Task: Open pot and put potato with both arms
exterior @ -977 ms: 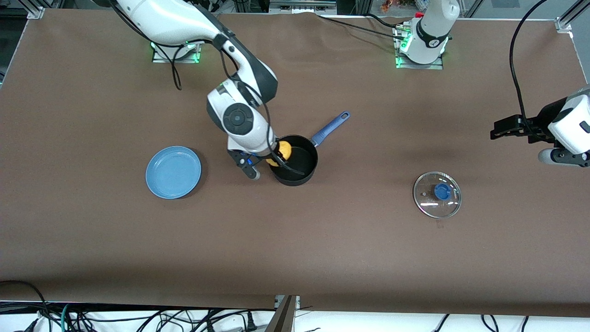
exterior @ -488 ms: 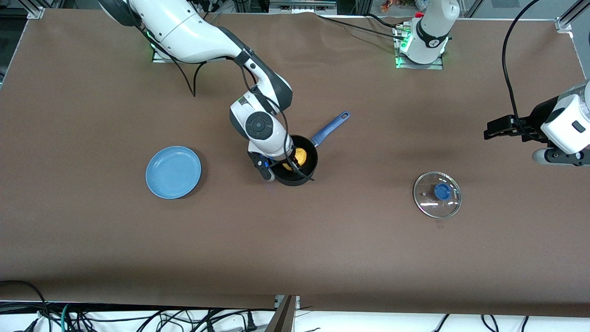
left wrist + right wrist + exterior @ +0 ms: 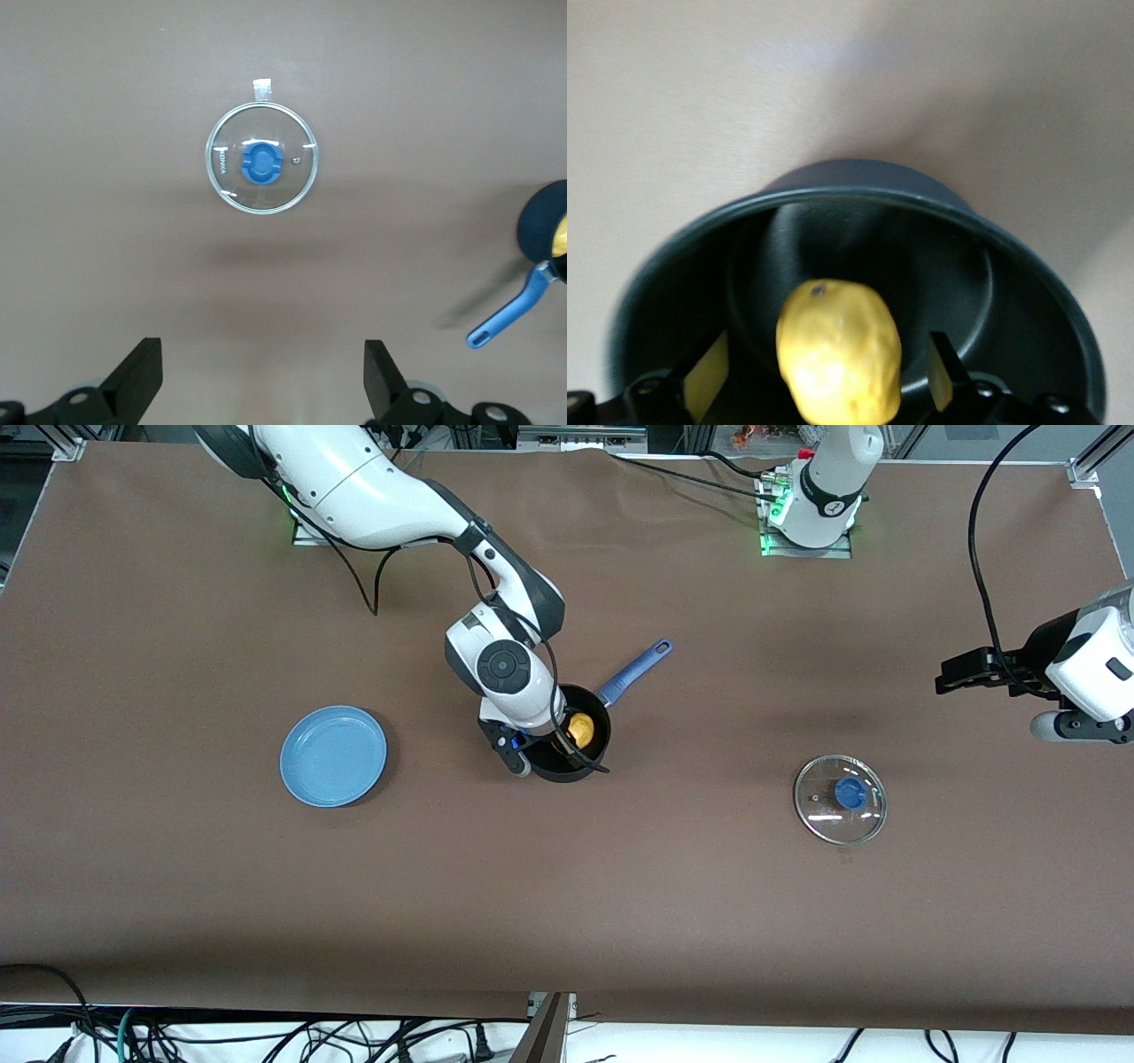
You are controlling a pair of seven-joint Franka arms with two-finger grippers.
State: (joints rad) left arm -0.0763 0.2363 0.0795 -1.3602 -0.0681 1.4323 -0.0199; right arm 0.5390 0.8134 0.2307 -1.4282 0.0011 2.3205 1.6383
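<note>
The black pot [image 3: 567, 766] stands mid-table with its lid off and its blue handle [image 3: 633, 671] pointing toward the robots' bases. The yellow potato [image 3: 580, 729] is inside it. My right gripper [image 3: 542, 746] reaches down into the pot. In the right wrist view its fingers [image 3: 709, 376] stand open, with gaps on both sides of the potato [image 3: 840, 350], inside the pot's rim [image 3: 859, 190]. The glass lid [image 3: 840, 798] with its blue knob lies flat toward the left arm's end. My left gripper [image 3: 966, 673] hangs open and empty above the table beside the lid [image 3: 262, 158].
A flat blue plate [image 3: 333, 755] lies toward the right arm's end, beside the pot. The brown table's edge [image 3: 567, 1010] runs along the side nearest the front camera. The left wrist view also shows the pot's handle [image 3: 509, 319].
My right gripper carried the potato from the pot's rim to over its inside and lowered it in. The left arm shifted slightly. Pot, lid and plate stayed put.
</note>
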